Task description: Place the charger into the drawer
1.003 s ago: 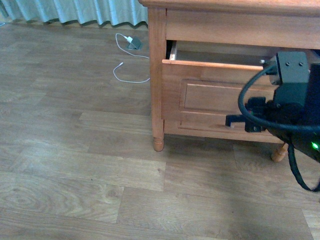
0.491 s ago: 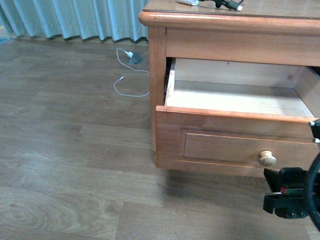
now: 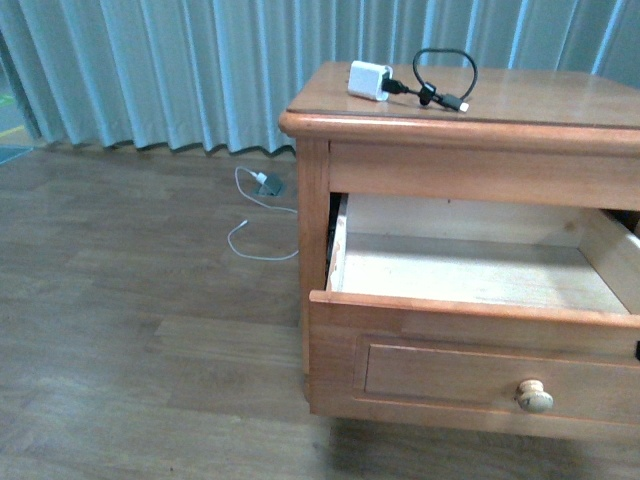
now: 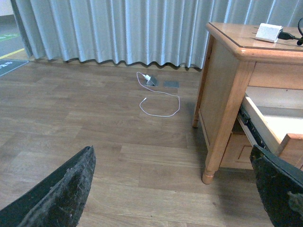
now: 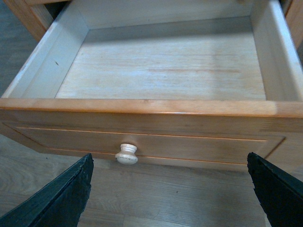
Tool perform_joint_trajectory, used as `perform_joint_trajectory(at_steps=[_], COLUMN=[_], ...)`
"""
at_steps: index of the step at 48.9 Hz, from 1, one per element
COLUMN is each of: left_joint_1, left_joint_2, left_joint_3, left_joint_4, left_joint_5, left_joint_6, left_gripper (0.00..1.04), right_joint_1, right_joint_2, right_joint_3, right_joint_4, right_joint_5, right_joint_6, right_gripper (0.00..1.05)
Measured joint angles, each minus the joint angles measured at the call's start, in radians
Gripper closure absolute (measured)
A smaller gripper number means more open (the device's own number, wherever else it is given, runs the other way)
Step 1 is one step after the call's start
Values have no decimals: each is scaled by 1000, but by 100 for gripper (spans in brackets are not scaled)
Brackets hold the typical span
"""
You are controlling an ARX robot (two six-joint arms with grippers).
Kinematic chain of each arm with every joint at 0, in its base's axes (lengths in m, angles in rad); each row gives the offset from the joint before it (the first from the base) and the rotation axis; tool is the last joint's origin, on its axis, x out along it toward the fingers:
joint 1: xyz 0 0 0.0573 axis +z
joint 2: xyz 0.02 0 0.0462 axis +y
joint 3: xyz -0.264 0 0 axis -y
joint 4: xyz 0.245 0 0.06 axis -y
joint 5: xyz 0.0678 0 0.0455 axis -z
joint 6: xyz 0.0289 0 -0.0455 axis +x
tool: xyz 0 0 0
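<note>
Drawer [image 3: 470, 308] now stands pulled out, seemingly empty, and the right gripper [image 5: 169, 161] has left its knob [image 5: 127, 154], jaws spread wide; left gripper [image 4: 173, 150] likewise gaping. Charger [image 3: 368, 81] still sits on the nightstand top [image 3: 560, 105], awaiting pickup.

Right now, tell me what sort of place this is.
Probably a bedroom or similar domestic room: honey-coloured wooden bedside cabinet with an open drawer, pale blue pleated full-length curtains, grey-brown wood-plank flooring.
</note>
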Motion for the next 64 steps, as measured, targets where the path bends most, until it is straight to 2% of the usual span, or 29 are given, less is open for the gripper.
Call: perform_joint_trajectory(at_steps=[20, 33, 39, 43, 45, 48, 53, 64], left_joint_1=[0, 0, 0, 0, 0, 0, 0, 0], left_joint_2=[0, 0, 0, 0, 0, 0, 0, 0], left_joint_3=[0, 0, 0, 0, 0, 0, 0, 0], left_joint_4=[0, 0, 0, 0, 0, 0, 0, 0], left_joint_5=[0, 0, 0, 0, 0, 0, 0, 0], left_joint_6=[0, 0, 0, 0, 0, 0, 0, 0], left_gripper=[6, 6, 6, 6, 6, 6, 6, 6], right_joint_1=[-145, -164, -122, -100, -63, 2, 14, 15], right_joint_2=[-587, -678, -732, -766, -783, -790, -791, -792], right_joint_3=[-26, -47, -163, -181, -186, -191, -192, -192], right_joint_4=[-434, -448, -167, -143, -148, -151, -151, -151], right_joint_5=[-122, -99, 42, 66, 124, 164, 172, 172], right_joint_6=[-9, -4, -70, -91, -102, -106, -109, -112], right_gripper=[8, 8, 28, 42, 47, 34, 7, 8])
